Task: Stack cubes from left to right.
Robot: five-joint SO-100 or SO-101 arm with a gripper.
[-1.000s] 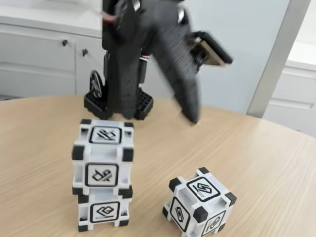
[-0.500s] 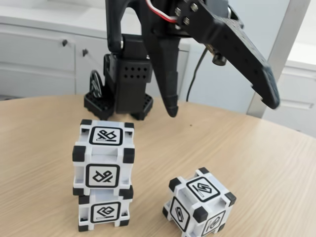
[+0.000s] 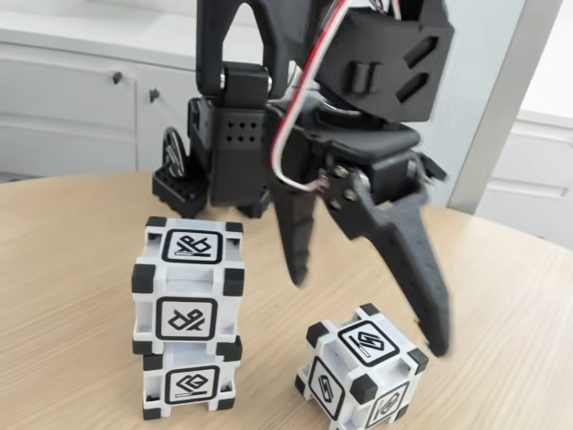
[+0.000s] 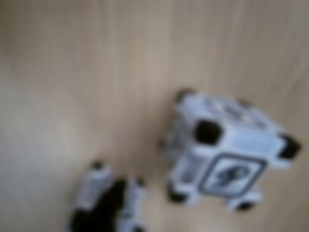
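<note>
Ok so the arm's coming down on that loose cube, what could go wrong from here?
The open gripper hangs over the loose cube, which sits turned at an angle to the fingers, so they may close on corners and twist or push it away instead of gripping. The two-cube stack looks slightly offset, upper cube not square on the lower; setting a third on top could topple it. The wrist view is blurred, so alignment is hard to judge.

It looks like a home kitchen or dining corner: a round light-wood table (image 3: 501, 296) stands before pale grey cabinets (image 3: 81, 107) with small dark knobs (image 3: 117, 78) (a countertop runs along above them) and a plain pale wall (image 3: 474, 81).
</note>
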